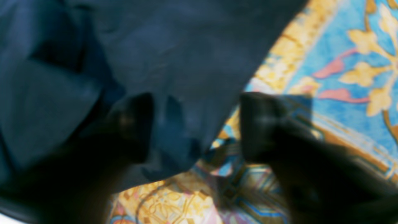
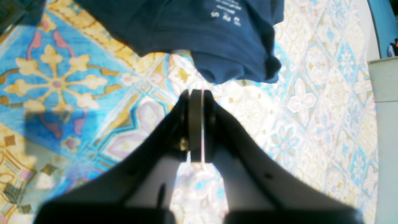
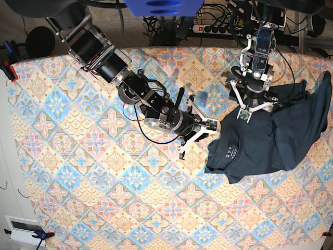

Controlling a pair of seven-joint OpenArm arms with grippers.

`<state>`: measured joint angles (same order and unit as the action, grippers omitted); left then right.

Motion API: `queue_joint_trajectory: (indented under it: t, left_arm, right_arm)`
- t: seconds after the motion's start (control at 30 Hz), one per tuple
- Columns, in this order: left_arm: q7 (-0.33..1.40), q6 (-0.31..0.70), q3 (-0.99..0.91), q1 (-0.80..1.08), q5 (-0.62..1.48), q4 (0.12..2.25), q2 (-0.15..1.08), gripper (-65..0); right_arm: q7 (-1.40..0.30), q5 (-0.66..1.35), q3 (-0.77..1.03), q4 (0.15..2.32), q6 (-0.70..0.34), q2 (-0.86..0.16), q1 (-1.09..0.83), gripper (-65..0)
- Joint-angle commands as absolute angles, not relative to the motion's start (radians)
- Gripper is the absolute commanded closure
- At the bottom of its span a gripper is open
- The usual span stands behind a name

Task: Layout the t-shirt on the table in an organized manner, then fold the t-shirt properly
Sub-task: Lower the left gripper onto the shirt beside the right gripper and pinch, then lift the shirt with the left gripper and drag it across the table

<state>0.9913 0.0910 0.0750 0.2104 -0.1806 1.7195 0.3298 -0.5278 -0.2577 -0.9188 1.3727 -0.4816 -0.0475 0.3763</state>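
Spread across nearly the whole base view, the table (image 3: pixel 93 172) wears a cloth of pink, blue and yellow diamond tiles, with cables and a power strip (image 3: pixel 216 28) behind its far edge. We see the t-shirt (image 3: pixel 276 143), dark navy and crumpled, lying at the right of that view, one part trailing toward the upper right edge and its neck end pointing toward the middle of the table.

From the base view we make out the small white label as a few small lines. In the right wrist view it shows as rows of white print at the top, above a bunched fold of fabric.

The right gripper (image 2: pixel 196 93) sits over bare cloth just short of that fold, its fingers pressed together with nothing between them. In the base view it lies left of the shirt, near the neck end.

The left gripper (image 1: pixel 199 124) shows in its own blurred view with its fingers spread. One dark finger (image 1: pixel 133 124) is well above the navy fabric and the other (image 1: pixel 264 124) is over the patterned cloth, with the shirt's edge lying on the table below them. The fabric is not pinched. In the base view this gripper stands at the shirt's upper left edge.
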Motion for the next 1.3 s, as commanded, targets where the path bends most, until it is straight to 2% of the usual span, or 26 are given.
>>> queue_joint_trajectory:
  t: [0.0, 0.1, 0.33, 0.47, 0.63, 0.83, 1.0, 1.13, 1.27]
  left_arm:
    - [0.997, 0.081, 0.070, 0.199, -0.189, 1.730, 0.338, -20.6]
    - [0.987, 0.081, 0.064, 0.170, -0.197, 1.732, 0.300, 0.0]
    - [0.966, 0.079, 0.119, 0.122, -0.202, 1.776, 0.214, 0.0]
    - [0.928, 0.079, 0.193, 0.107, -0.203, 1.865, 0.125, 0.0]
    - [0.935, 0.084, 0.357, 0.004, -0.206, 1.879, -0.001, 0.0]
    - [0.940, 0.088, 0.553, -0.045, -0.211, 1.897, -0.154, 0.0]
    - [0.998, 0.090, 0.704, -0.074, -0.203, 2.018, -0.157, 0.0]
    - [1.006, 0.090, 0.748, -0.111, -0.200, 2.100, -0.157, 0.0]
    - [1.015, 0.090, 0.734, -0.166, -0.216, 2.087, -0.157, 0.0]
  right_arm:
    - [-0.509, -0.252, -0.912, 1.392, -0.472, -0.036, 0.401, -0.7]
    - [-0.509, -0.252, -0.912, 1.402, -0.472, -0.036, 0.401, -0.7]
    - [-0.509, -0.252, -0.809, 1.449, -0.472, -0.084, 0.358, -0.7]
    - [-0.509, -0.249, -0.645, 1.523, -0.472, -0.151, 0.315, -0.7]
    - [-0.507, -0.248, -0.394, 1.573, -0.472, -0.220, 0.252, -0.7]
    - [-0.503, -0.248, -0.097, 1.583, -0.478, -0.240, 0.191, -0.7]
    - [-0.503, -0.248, 0.076, 1.575, -0.478, -0.254, 0.186, -0.7]
    - [-0.503, -0.246, 0.110, 1.570, -0.478, -0.292, 0.193, -0.7]
    - [-0.501, -0.202, 0.101, 1.580, -0.478, -0.317, 0.185, -0.7]
